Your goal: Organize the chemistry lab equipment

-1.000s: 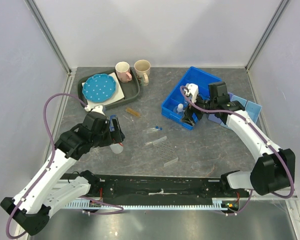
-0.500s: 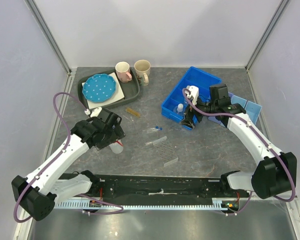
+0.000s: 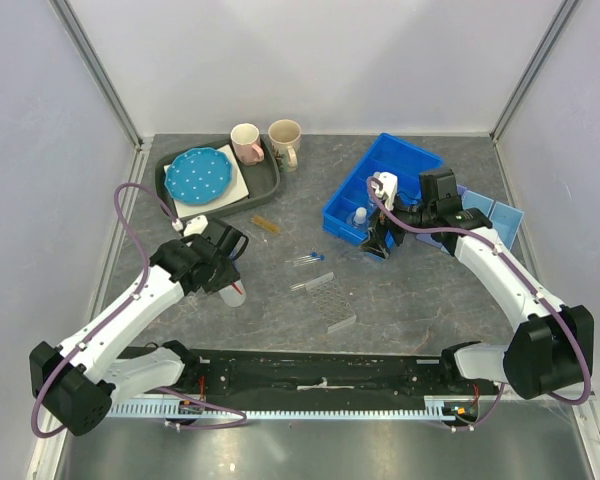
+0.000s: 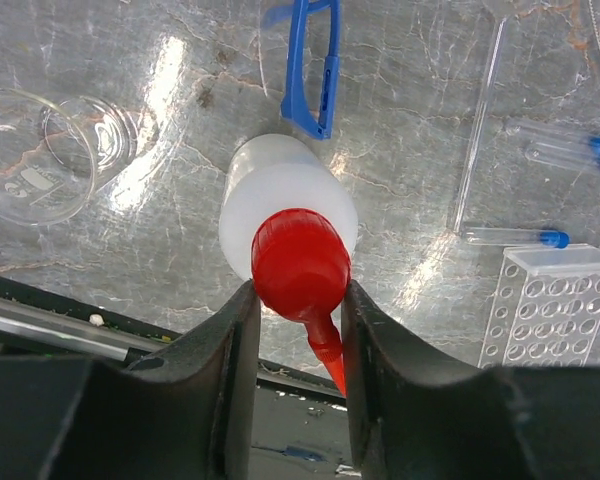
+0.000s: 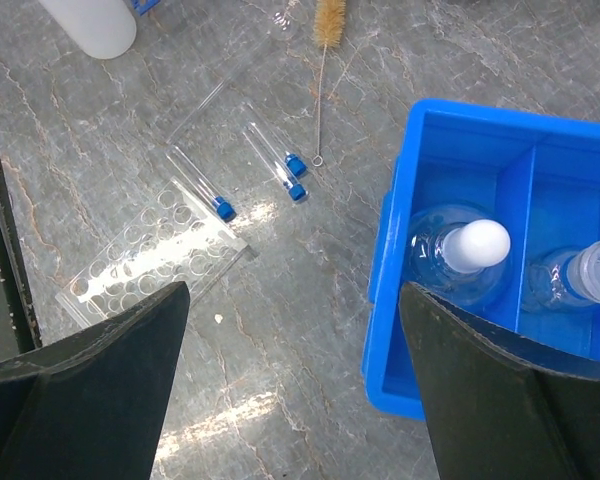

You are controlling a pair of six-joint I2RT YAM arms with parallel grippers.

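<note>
**Desk:** What is happening here?

**Me:** My left hand (image 4: pixel 298 290) pinches the red cap of the small white squeeze bottle (image 4: pixel 280 200). The bottle stands upright on the grey counter (image 4: pixel 180 90), close to its front-left edge. A small clear beaker (image 4: pixel 35 155) sits to one side, and the blue-framed safety glasses (image 4: pixel 310 70) lie just beyond.

**Desk:** And the other arm?

**Me:** My right hand (image 5: pixel 290 380) hangs spread wide, holding nothing, over the near corner of the blue bin (image 5: pixel 380 300). Two clear bottles (image 5: pixel 477 245) stand in the bin's compartments.

**Desk:** Which step is this?

**Me:** As I read it, this is the bottle's pick-up: the grip is made and the lift has not yet begun. The next move calls for a straight rise. I hold only the cap, so the body could swing or slip. Then comes a carry across to the bin.

**Desk:** How much room is there?

**Me:** There is some room behind, with the black front rail (image 3: pixel 320 368) a clear gap back from my left fingers. Ahead, the blue-capped tubes (image 5: pixel 273 160), the clear tube rack (image 5: pixel 150 265) and the tan bristle brush (image 5: pixel 329 20) lie scattered between bottle and bin. The carry wants height over them. My right hand crowds the bin's corner and probably has to give way first.
</note>
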